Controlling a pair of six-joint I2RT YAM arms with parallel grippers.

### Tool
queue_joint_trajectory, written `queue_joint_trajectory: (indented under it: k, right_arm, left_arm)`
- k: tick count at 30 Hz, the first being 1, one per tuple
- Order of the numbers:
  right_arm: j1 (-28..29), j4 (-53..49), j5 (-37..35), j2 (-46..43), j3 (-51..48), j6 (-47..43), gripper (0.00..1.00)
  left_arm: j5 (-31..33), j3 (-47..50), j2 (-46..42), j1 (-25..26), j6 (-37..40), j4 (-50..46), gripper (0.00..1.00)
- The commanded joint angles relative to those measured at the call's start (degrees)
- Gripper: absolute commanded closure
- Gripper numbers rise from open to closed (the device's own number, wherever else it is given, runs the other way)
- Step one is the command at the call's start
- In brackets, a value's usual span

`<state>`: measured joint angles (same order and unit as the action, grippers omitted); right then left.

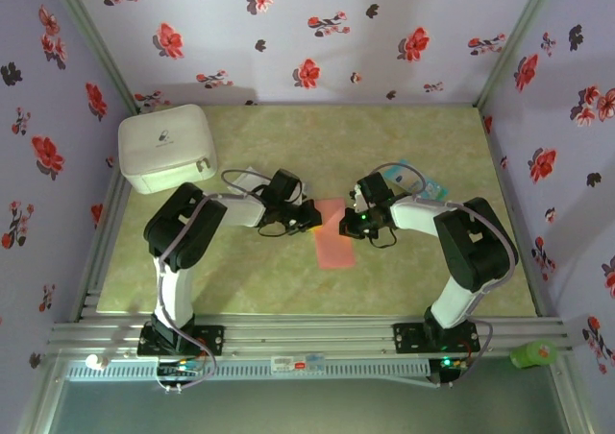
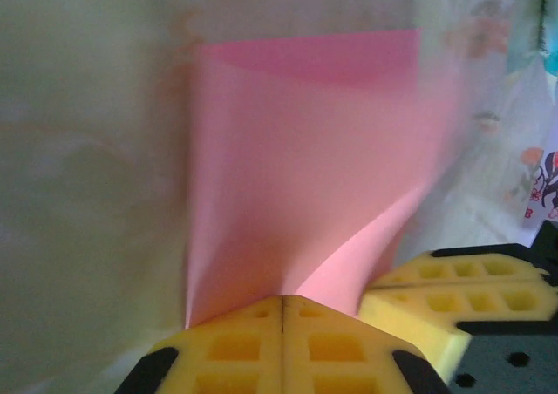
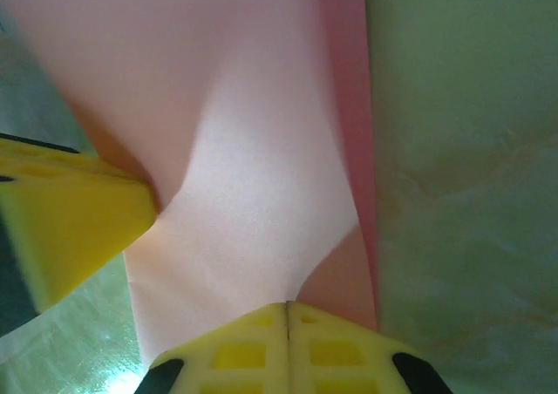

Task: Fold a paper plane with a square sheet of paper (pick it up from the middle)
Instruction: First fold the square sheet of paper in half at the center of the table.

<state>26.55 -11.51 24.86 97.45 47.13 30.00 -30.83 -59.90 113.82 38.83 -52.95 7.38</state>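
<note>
Both arms meet mid-desk, wrists turned in toward each other over the paper (image 1: 335, 247), which lies as a narrow salmon strip on the green desk (image 1: 413, 271), well clear of the white box (image 1: 165, 148) at the far left. The strip's long axis runs near to far, with a slight tilt. The left claw (image 1: 309, 215) comes in from the left and the right claw (image 1: 354, 221) from the right, so the paper sits squarely between them, neither arm closer than the other. Both meet it near the middle of its length, while the near end lies flat and free on the desk. From the left wrist, the yellow fingers are pressed tight together and the pink sheet rises straight out of their seam, pulled into a soft valley, so that claw looks closed on the paper's left edge. The right wrist shows the same: jaws together, paper puckering up from the tips, gripping the right side, with the other claw's pad just beside. A darker pink band along one edge suggests a second layer underneath, so a fold seems already in. The next move likely turns on that near-far axis, since any crease must be carried along it, not across.
</note>
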Motion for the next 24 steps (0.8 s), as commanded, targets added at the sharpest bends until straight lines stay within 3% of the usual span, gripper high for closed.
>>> queue_joint_trajectory:
  k: [1,11,24]
  right_arm:
    - [-0.2,-7.9,-8.7,2.7,-3.0,-0.3,1.0]
    - [-0.3,-8.0,-8.9,2.8,-2.9,-0.1,1.0]
    - [-0.2,-7.9,-9.0,2.4,-3.1,-0.1,1.0]
  left_arm:
    - [0.2,1.1,2.4,-1.0,-0.1,-0.5,1.0]
    - [1.8,-5.2,-1.6,-1.5,2.1,-10.5,1.0]
    - [1.8,-9.7,1.4,-2.2,2.8,-12.3,1.0]
